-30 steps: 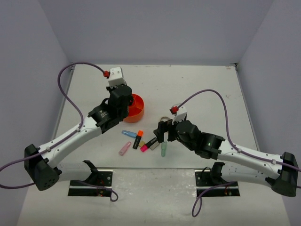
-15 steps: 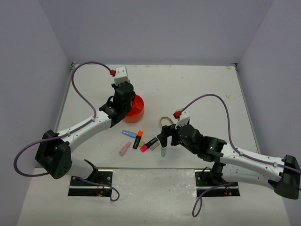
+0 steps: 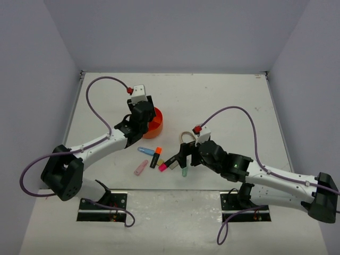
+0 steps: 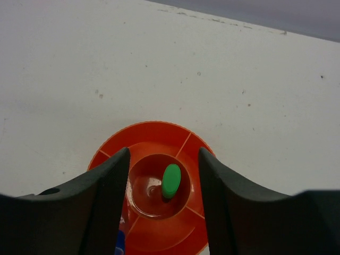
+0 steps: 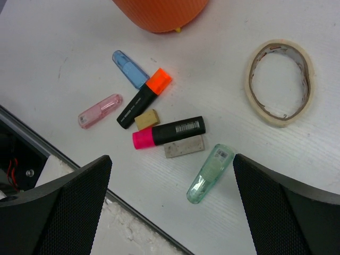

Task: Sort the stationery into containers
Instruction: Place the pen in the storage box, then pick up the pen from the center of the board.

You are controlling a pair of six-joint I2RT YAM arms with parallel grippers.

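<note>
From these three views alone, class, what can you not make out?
Left wrist view: near compartments of the organiser, behind the left fingers and bottom edge.
Left wrist view: the green-ended item, seen end-on; its body is hidden.
Right wrist view: the organiser's inside, past the top edge.
Top view: the tan blocks, mere specks.

A green-ended black highlighter point(image 4: 170, 180) sits in the central well of the round orange plastic organiser point(image 4: 159, 133). In front of it, on the white table point(image 3: 228, 101), a pink-ended black highlighter point(image 5: 169, 132) lies between a small tan block point(image 5: 146, 119) and a grey block point(image 5: 184, 146). A beige tape ring point(image 5: 279, 120) lies to their right.
</note>
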